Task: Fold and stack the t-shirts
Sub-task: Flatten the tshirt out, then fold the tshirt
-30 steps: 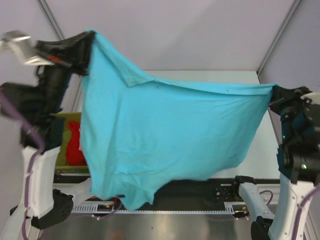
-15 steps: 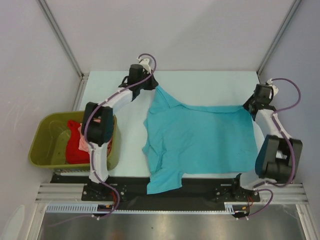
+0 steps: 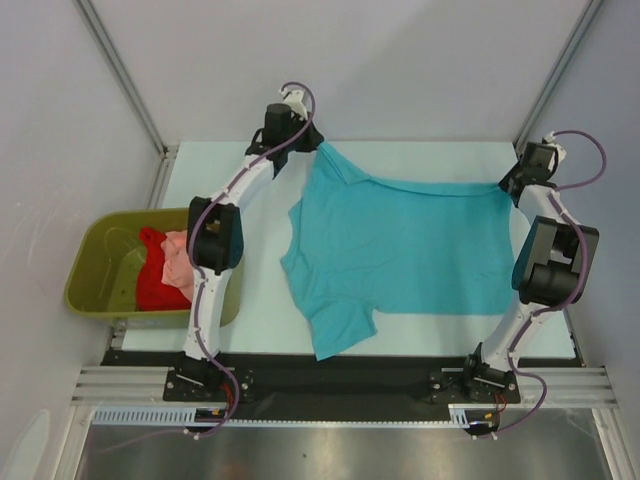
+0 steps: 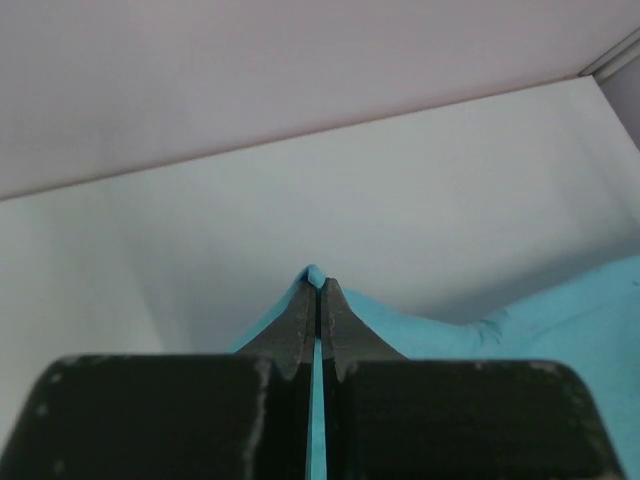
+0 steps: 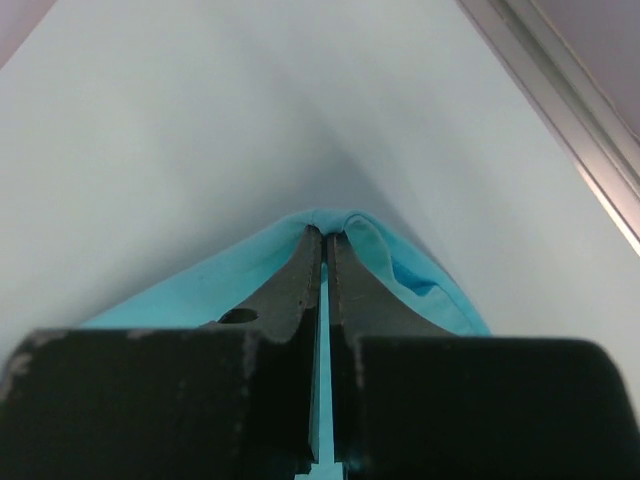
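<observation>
**Turquoise T-Shirt Spread Flat, Pinched at Both Far Corners**

The turquoise-blue t-shirt (image 3: 400,250) lies spread on the pale, smooth bench (image 3: 440,158). Its soft cloth is mostly flat with a few shallow creases. The far edge runs nearly straight between the two arms, and one sleeve juts out towards the bench's near edge.

The left end effector (image 3: 320,147) is clamped on the shirt's far-left corner. The right end effector (image 3: 507,187) is clamped on the far-right corner.

Bare bench stretches from the shirt's far edge to the back wall, and a narrower strip lies open to the shirt's left. The right side is tight, with the cloth reaching close to the bench edge.

At the bench's left side sits an olive-green plastic tub (image 3: 95,280). It holds a crumpled red t-shirt (image 3: 155,288) and a salmon-pink t-shirt (image 3: 178,255) bunched against its right rim.

Only the wrist views show the grips closely. In each, dark matte fingers (image 4: 302,320) press together with only a sliver of turquoise between them, and the cloth rises to a small peak at the tips. The right wrist view also shows a metal frame rail (image 5: 560,110) close alongside.
</observation>
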### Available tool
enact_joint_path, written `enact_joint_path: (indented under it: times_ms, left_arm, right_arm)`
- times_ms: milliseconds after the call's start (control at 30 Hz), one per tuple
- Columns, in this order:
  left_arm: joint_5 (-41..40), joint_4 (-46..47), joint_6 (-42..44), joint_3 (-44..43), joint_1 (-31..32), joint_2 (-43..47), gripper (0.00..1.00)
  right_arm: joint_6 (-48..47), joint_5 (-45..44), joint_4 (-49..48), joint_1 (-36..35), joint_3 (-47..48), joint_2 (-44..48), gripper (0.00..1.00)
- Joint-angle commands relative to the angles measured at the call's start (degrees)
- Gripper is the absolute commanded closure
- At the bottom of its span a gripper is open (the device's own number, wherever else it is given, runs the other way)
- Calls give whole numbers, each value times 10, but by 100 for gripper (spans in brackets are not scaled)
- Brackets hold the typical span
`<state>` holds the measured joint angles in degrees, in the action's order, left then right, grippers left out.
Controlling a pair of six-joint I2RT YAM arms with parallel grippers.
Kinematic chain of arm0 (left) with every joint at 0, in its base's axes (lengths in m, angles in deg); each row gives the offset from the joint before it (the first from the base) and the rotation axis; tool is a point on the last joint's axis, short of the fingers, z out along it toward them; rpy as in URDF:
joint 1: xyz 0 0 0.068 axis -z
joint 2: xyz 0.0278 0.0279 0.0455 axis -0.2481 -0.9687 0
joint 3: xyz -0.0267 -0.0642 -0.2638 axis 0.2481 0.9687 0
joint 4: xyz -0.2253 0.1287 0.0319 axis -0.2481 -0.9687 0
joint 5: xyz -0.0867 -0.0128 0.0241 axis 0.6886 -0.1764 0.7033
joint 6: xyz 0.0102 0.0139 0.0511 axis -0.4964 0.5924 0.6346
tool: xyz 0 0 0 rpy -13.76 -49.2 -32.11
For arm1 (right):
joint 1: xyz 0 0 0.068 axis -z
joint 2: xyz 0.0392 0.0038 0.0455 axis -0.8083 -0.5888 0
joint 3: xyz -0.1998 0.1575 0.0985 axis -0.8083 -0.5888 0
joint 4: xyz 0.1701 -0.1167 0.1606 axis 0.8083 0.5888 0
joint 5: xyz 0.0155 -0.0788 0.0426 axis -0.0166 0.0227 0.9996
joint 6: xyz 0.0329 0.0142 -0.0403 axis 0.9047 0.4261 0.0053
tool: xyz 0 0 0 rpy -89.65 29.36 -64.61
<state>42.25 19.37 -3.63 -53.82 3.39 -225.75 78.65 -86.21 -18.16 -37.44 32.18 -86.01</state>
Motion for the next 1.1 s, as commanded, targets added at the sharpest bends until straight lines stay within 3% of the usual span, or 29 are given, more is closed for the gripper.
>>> enact_joint_path:
  times_ms: [0, 467, 633, 1067]
  left_arm:
    - [2, 38, -16, 83, -3, 55, 100]
    - [-45, 31, -38, 167, 18, 155, 100]
    - [-97, -23, -74, 211, 27, 212, 100]
    - [-134, -165, -124, 311, 75, 325, 100]
  right_arm:
    - [-3, 9, -5, 2, 29, -12, 100]
    - [3, 26, 47, 21, 34, 8, 100]
    - [-9, 60, 103, 29, 78, -13, 98]
    - [-23, 110, 235, 34, 160, -42, 92]
